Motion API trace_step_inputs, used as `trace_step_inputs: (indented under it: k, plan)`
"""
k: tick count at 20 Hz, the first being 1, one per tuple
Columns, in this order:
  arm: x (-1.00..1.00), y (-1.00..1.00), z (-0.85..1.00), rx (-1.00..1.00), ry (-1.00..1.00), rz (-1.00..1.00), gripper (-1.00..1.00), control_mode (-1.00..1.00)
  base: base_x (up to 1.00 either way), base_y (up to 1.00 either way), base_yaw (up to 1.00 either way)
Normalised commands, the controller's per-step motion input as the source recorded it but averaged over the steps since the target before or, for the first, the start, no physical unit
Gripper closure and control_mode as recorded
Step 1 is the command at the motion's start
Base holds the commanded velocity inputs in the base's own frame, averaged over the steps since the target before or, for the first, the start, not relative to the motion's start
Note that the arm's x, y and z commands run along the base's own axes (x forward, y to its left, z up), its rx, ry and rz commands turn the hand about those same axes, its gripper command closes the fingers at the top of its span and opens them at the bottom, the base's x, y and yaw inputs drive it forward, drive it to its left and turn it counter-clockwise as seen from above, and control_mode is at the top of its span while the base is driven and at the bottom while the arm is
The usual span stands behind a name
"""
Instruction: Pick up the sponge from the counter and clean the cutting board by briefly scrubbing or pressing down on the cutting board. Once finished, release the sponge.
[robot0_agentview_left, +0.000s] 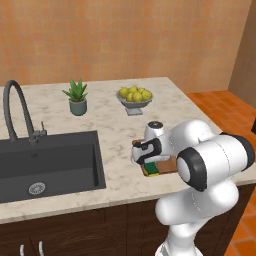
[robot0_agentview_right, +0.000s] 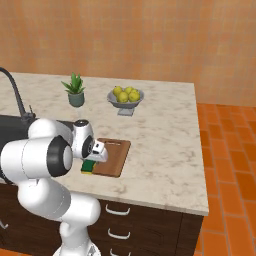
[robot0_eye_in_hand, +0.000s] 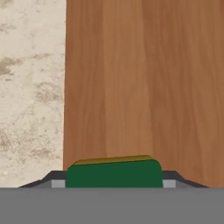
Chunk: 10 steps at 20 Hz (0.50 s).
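Worktop (robot0_agentview_right: 165, 145) carries cutting board (robot0_agentview_right: 114, 155). Your gripper (robot0_eye_in_hand: 113, 183) clamps sponge (robot0_eye_in_hand: 113, 173), green face showing, over board's near end; board's long axis runs ahead.

No legible text, labels, brand marks, numerals or signs appear on any surface in the three views.

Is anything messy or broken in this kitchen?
Nothing stands out. The gripper holds the sponge on the cutting board, which lies flat on the counter. The plant and fruit bowl stand upright.
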Motion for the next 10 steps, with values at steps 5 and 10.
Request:
trace_step_inputs:
  k: [5,10]
  plan:
    - [0.03,0.0,0.0,0.0,0.0,0.07,1.0,-1.0,0.0,0.0,0.0]
    - [0.14,0.0,0.0,0.0,0.0,0.05,1.0,-1.0,0.0,0.0,0.0]
